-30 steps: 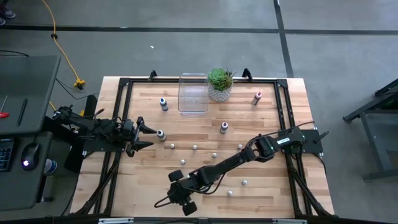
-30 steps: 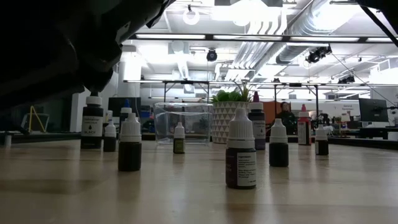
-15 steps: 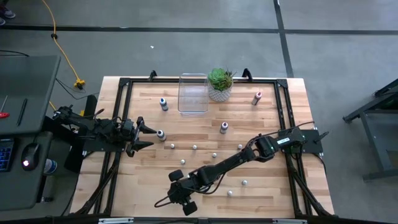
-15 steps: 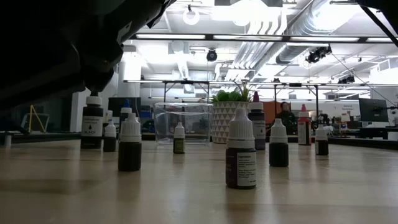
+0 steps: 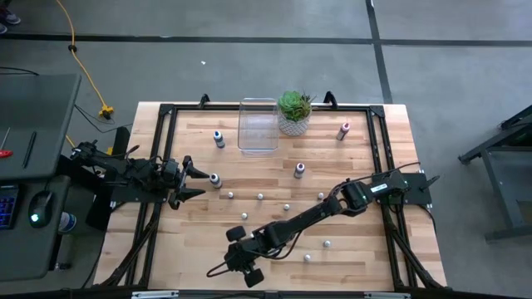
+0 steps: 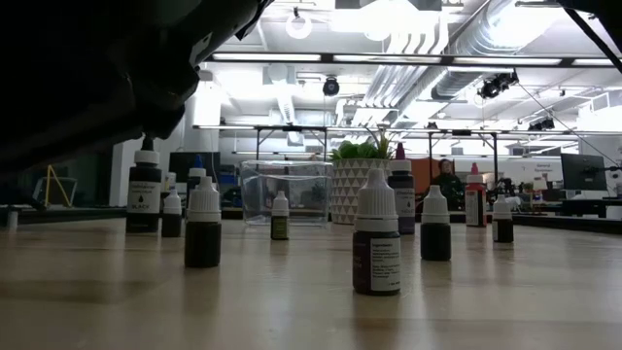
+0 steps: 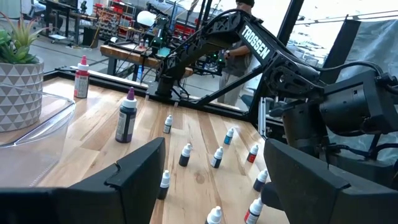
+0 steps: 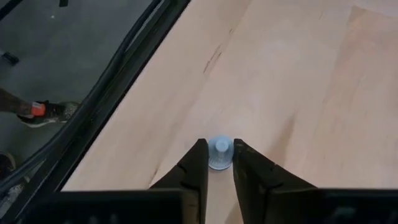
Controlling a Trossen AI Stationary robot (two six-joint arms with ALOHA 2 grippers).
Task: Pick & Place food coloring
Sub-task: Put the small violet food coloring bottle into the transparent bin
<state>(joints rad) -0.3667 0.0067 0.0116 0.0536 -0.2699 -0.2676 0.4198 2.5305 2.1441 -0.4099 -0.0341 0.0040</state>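
R gripper (image 8: 217, 163) is down at the near-left part of the table (image 5: 366, 166), close to the front edge. Wrist cam shows its two fingers (image 8: 194, 169) pinched onto one small bottle w/ a pale blue cap (image 8: 219, 153), cap sitting right between the tips, bottle upright on the wood. So R is clamped on that bottle, which looks to be touching the table. From overhead the R arm (image 5: 332, 208) stretches diagonally from its base at the right side across to that spot.

L gripper (image 5: 198, 183) sits at the left side of the table, fingers (image 7: 137, 171) spread wide, nothing between them. A white-capped bottle (image 5: 215, 179) stands just beside its tips.

Rest of the food coloring bottles (image 5: 286, 207) are scattered over the middle of the table, all upright from what I can tell. Low cam shows a row of them; nearest is a dark bottle w/ white cap (image 6: 377, 233). Purple-capped bottle (image 5: 299, 169) is mid-table, red-capped one (image 5: 344, 130) near the far right, blue-capped one (image 5: 219, 138) just left of the clear bin (image 5: 258, 124).

Bin is at the far edge, center; can't tell if anything's in it. Potted succulent (image 5: 294, 111) is touching or just beside the bin's right side.
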